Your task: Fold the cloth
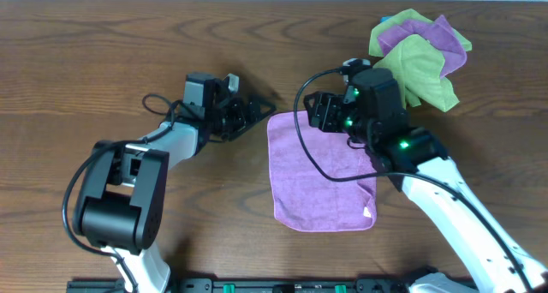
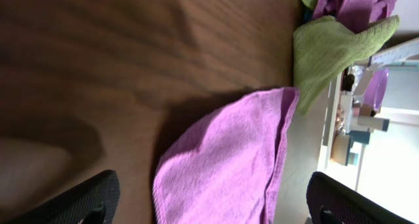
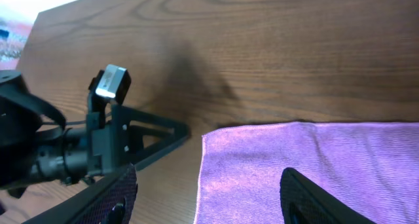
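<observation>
A purple cloth lies flat on the wooden table, roughly rectangular, with a white tag at its near right corner. My left gripper is open and empty, just left of the cloth's far left corner. In the left wrist view the cloth lies between and beyond the open fingers. My right gripper is open and empty over the cloth's far edge. In the right wrist view the cloth's corner lies between the open fingers, with the left gripper to its left.
A pile of green and purple cloths sits at the far right of the table; it also shows in the left wrist view. The right arm crosses the near right of the table.
</observation>
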